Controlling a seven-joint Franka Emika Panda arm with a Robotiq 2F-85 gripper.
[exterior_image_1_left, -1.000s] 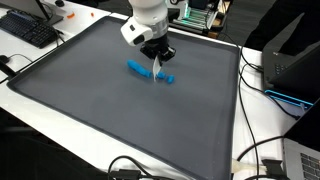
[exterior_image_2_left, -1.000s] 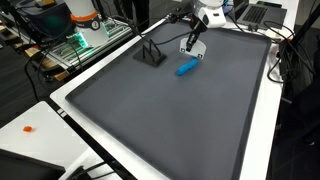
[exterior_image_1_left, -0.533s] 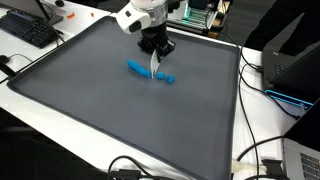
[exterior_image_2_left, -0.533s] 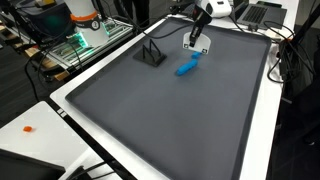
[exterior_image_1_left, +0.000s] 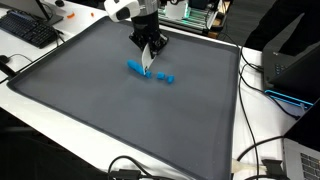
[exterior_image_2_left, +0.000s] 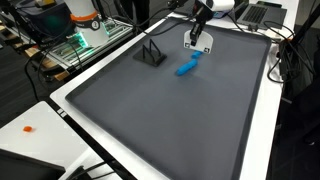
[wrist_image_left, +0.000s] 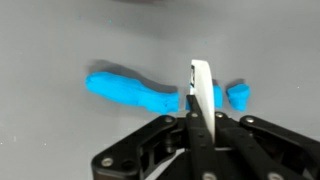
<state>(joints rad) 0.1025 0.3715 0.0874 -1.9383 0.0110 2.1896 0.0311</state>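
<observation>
My gripper (wrist_image_left: 201, 116) is shut on a thin white blade (wrist_image_left: 202, 88) that points down from between its fingers. Under it, on the grey mat (exterior_image_1_left: 90, 110), lies a long blue clay-like strip (wrist_image_left: 128, 90), with small blue pieces (wrist_image_left: 238, 95) cut off beside it. In both exterior views the gripper (exterior_image_1_left: 148, 52) (exterior_image_2_left: 196, 36) hangs just above the blue strip (exterior_image_1_left: 136, 69) (exterior_image_2_left: 186, 68), and the blade tip (exterior_image_1_left: 148, 69) stands near the gap between the strip and the small bits (exterior_image_1_left: 166, 77). Whether the tip touches the mat I cannot tell.
A black wire stand (exterior_image_2_left: 150, 54) sits on the mat near the strip. Beyond the mat's white border lie a keyboard (exterior_image_1_left: 28, 28), a dark laptop (exterior_image_1_left: 296, 62), cables (exterior_image_1_left: 262, 160) and green boards (exterior_image_2_left: 84, 42). A small orange item (exterior_image_2_left: 28, 128) rests on the white table.
The arm has shifted sideways and a little up over the blue strip, carrying the white blade with it. The blue pieces have stayed put.
</observation>
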